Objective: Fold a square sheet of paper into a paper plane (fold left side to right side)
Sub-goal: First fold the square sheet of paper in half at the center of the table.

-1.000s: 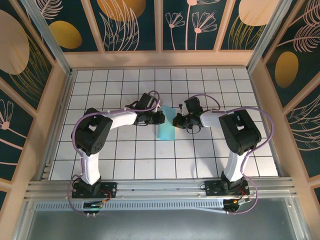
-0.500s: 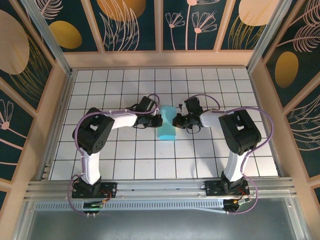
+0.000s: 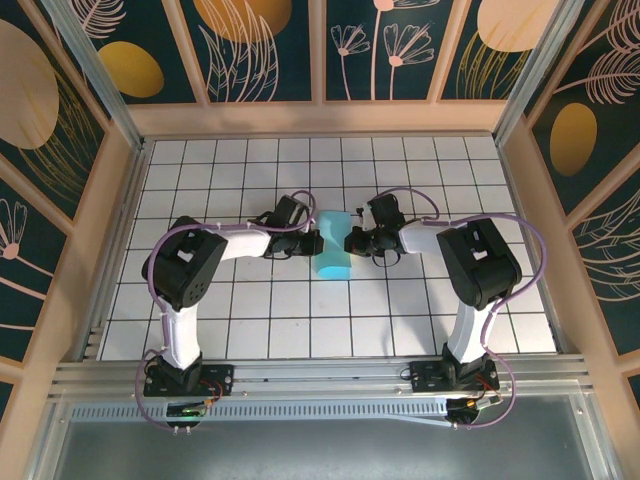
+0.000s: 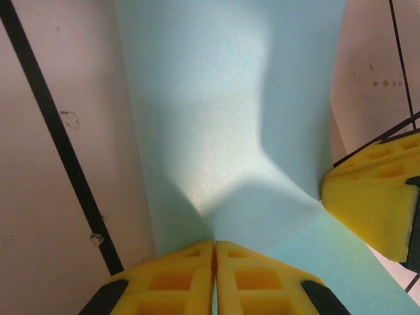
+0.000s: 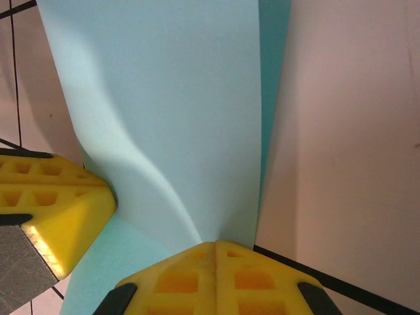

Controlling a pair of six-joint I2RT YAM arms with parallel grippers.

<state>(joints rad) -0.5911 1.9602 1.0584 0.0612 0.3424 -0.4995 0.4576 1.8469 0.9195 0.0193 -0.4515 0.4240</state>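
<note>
Top external view: the square sheet of paper (image 3: 333,247) lies near the middle of the gridded surface (image 3: 250,320). It shows as a narrow light-blue band running away from the near edge, between the two tools. The left tool (image 3: 313,243) meets its left edge and the right tool (image 3: 351,243) its right edge.

From the left wrist, the yellow fingers (image 4: 174,279) are pressed together and press down on top of the paper near its left edge. The sheet buckles in a soft ridge ahead, and the right tool's yellow finger touches the paper at the far side.

From the right wrist, that tool is clamped tight on the opposite edge. A darker blue layer shows under the sheet along its right side.
</note>
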